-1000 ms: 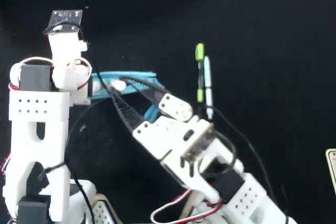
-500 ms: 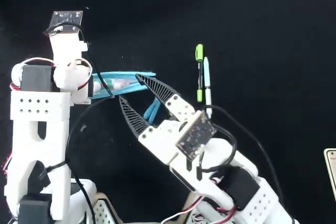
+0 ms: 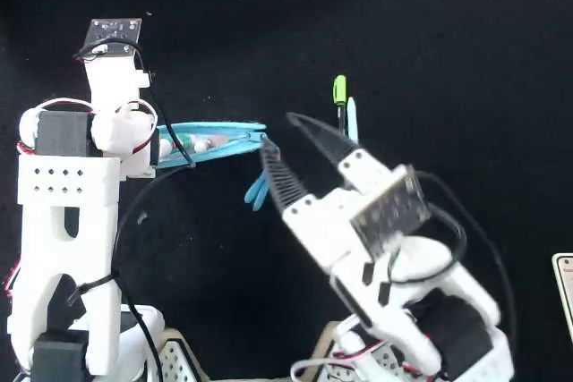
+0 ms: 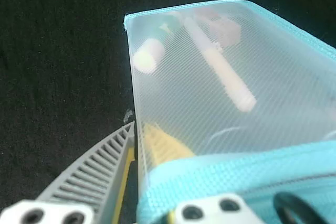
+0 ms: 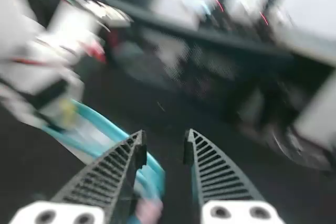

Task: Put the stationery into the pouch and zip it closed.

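**Desk:** Which way do the pens lie from your right jaws?

**Me:** Just past the outer tip, on the side away from the pouch (image 3: 213, 141). A green marker (image 3: 340, 90) and a pale blue pen (image 3: 352, 112) lie side by side on the black worktop (image 3: 466, 51). Their near ends are hidden under my right arm (image 3: 394, 221).

**Desk:** Long axis?

**Me:** Both point straight away from the arm bases, at a slant to the line my jaws reach along. I reckon I'd need to turn the wrist so the jaws close across the barrels, not along them.

**Desk:** State of the jaws?

**Me:** The right jaws stand partly open with nothing between them. They are dark ribbed wedges, and the inner tip is just beside the pouch's free end. The left jaws are clamped on the pouch's other end and hold it on edge. So my right arm is nearer the pens, and it's the only free one.

**Desk:** The pouch itself?

**Me:** Soft, see-through ribbed plastic with teal woven zip tape round the rim. Through the wall I make out a white pen (image 4: 220, 74), a short white cylinder (image 4: 148, 56) and a pale lump I can't name. A blue strip (image 3: 258, 189) lies on the near side of the inner tip; strap or pen, I can't tell.

**Desk:** Handling?

**Me:** Smooth round barrels; I'd expect them to roll if nudged sideways.
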